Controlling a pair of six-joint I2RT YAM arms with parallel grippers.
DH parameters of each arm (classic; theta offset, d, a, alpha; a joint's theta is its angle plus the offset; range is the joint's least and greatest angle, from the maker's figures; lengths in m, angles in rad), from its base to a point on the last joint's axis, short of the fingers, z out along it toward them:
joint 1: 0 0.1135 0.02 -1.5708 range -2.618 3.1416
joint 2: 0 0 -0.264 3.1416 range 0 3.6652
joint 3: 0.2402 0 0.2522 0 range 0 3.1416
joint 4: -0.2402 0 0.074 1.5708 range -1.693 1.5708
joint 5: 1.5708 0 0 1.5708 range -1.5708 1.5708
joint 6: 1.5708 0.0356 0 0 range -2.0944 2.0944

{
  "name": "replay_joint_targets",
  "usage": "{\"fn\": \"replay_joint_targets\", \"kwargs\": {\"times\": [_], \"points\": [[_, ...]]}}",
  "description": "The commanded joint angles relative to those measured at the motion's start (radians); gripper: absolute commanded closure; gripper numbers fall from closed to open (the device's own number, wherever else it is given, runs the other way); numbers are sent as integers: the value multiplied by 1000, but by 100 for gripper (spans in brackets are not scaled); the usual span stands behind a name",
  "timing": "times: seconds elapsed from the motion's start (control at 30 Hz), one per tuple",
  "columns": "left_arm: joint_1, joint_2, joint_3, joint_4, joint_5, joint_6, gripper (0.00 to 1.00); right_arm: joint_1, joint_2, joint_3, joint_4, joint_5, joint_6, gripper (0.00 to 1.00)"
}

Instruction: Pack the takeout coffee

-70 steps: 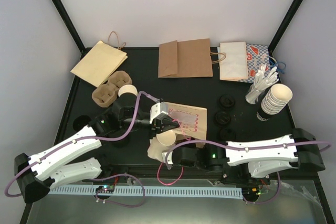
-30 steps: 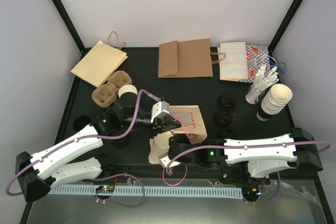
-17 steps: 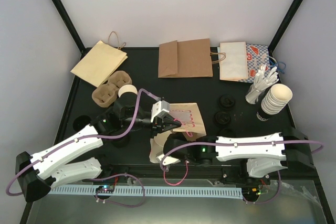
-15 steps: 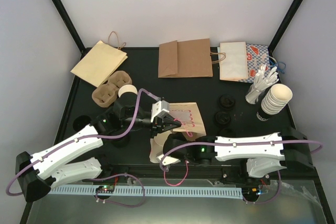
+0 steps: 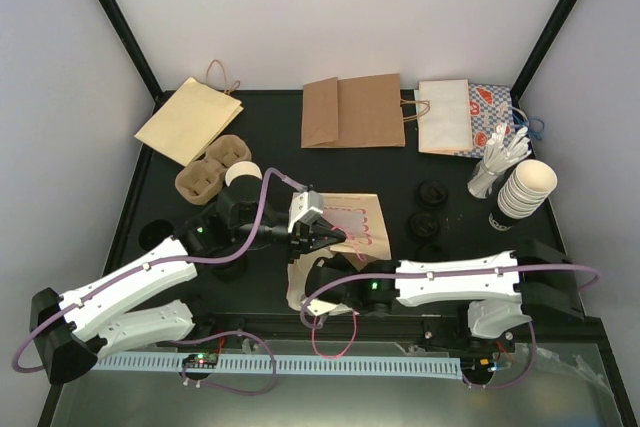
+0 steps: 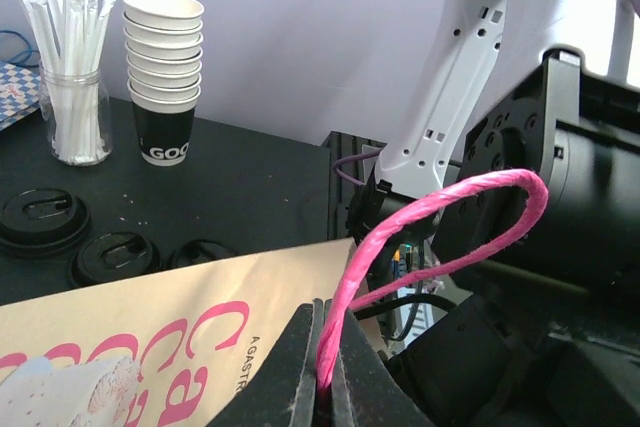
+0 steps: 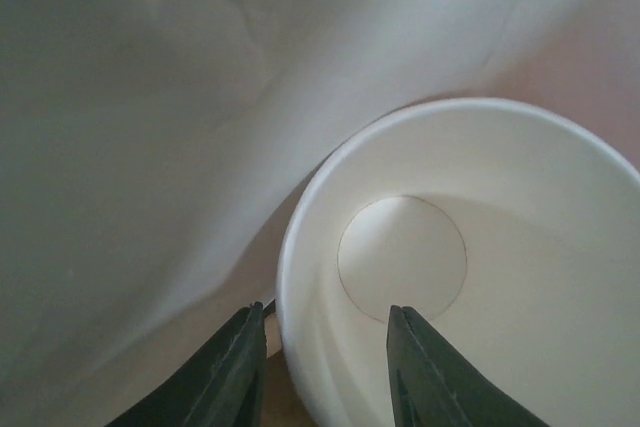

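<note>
The right gripper (image 7: 325, 322) has its jaws apart, straddling the near wall of the takeout coffee cup (image 7: 480, 277): one finger (image 7: 235, 372) is outside the rolled rim, the other inside, with a gap showing between that one and the wall. The cup sits upright inside the printed bag (image 5: 362, 219), pale paper walls all around it, and the right arm reaches into the bag's mouth from its near side. The left gripper (image 6: 325, 372) is clamped tight on the bag's pink handle (image 6: 440, 217), which loops up above the lettered face. To the right of the bag lie three black lids (image 5: 428, 209); beyond them stand a stack of cups (image 5: 525, 190) and a jar of wrapped straws (image 5: 495, 162). Behind the bag lies a flat brown bag (image 5: 352, 112), and to its far left a cardboard cup carrier (image 5: 212, 167).
</note>
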Motion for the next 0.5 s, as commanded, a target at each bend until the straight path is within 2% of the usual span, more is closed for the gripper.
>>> {"fn": "replay_joint_targets", "kwargs": {"times": [0.0,0.07,0.17,0.37,0.47], "points": [[5,2,9,46,39,-14,98,-24,31,2,47,74,-59,66],[4,-2,9,43,37,-12,99,-32,36,-5,69,86,-71,69],[5,-6,9,38,33,-8,99,-34,34,-9,87,93,-90,83],[6,-12,4,19,12,19,98,-34,-26,8,72,56,-63,98],[7,-12,9,2,-6,40,99,-33,-66,31,31,31,-35,99]]}}
